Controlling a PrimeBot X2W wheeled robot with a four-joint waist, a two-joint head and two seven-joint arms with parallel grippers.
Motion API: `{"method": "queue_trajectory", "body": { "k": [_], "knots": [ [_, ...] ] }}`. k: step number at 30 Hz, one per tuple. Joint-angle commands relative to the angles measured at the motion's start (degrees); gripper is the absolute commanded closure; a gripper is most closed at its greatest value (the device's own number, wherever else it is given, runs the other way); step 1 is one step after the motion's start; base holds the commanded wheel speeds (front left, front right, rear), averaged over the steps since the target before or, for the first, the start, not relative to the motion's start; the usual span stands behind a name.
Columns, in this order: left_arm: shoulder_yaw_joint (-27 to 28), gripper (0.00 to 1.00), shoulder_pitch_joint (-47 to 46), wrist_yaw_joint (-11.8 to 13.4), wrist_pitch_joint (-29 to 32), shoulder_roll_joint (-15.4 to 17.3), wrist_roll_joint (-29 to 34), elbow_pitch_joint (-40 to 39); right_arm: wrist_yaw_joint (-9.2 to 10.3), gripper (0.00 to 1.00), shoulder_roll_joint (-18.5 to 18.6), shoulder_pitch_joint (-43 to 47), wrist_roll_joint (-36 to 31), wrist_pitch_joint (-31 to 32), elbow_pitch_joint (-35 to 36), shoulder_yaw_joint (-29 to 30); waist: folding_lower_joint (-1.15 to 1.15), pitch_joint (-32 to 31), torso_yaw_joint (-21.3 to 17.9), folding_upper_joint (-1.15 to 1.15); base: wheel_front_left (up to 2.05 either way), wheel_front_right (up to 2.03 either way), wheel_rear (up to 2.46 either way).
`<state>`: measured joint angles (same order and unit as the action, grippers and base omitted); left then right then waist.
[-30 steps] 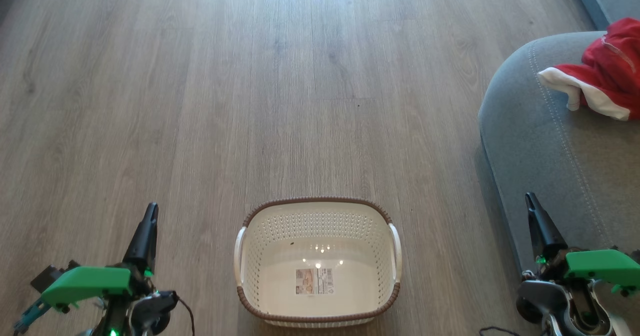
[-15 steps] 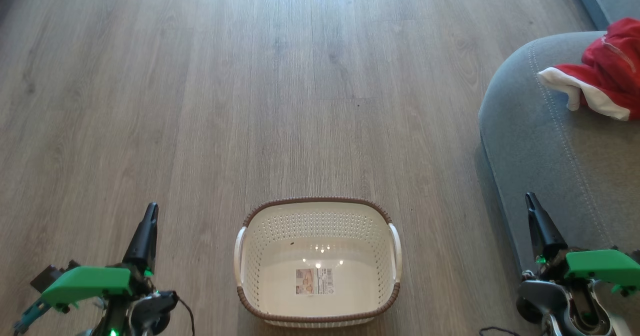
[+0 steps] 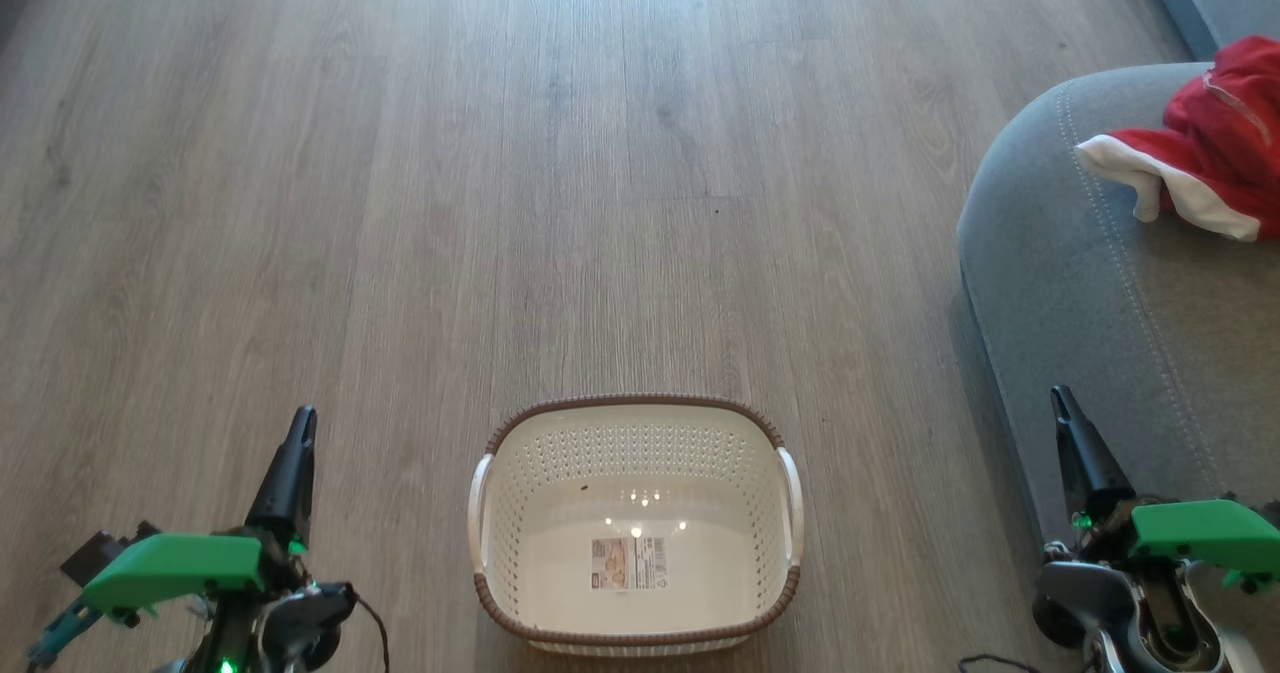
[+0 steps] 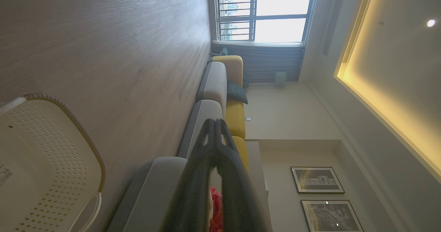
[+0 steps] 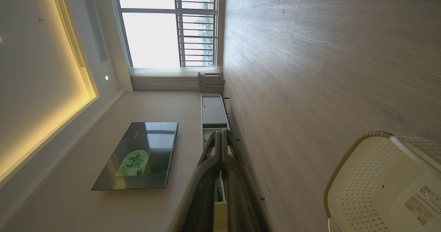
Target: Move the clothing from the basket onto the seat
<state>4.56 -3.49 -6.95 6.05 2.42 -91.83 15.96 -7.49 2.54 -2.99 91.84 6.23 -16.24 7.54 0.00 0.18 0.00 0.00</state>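
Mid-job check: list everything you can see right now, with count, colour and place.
basket: one, cream with brown rim, on the floor in front of the robot, no clothes inside
label: one, white, on the basket's bottom
clothing: red heap with white trim, number of pieces unclear, on the seat
seat: one, grey, right of the basket
floor: grey-brown wood
television: one, dark, on a wall
framed pictures: two, dark frames, on a wall
window: one, bright, far end of room
left gripper: dark, shut, left of the basket
right gripper: dark, shut, by the seat's edge
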Motion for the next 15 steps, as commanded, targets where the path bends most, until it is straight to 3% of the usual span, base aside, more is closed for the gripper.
{"method": "queue_trajectory", "body": {
  "k": [1, 15],
  "knots": [
    [2.0, 1.0, -2.7, -0.5, 0.4, 0.5, -0.3, -1.9, 0.0, 1.0, 0.3, -3.2, 0.3, 0.3, 2.2, -1.0, 0.0, 0.0, 0.0, 0.0, 0.0, 0.0, 0.0],
    [2.0, 1.0, -2.7, -0.5, 0.4, 0.5, -0.3, -1.9, 0.0, 1.0, 0.3, -3.2, 0.3, 0.3, 2.2, -1.0, 0.0, 0.0, 0.0, 0.0, 0.0, 0.0, 0.0]
  ]
}}
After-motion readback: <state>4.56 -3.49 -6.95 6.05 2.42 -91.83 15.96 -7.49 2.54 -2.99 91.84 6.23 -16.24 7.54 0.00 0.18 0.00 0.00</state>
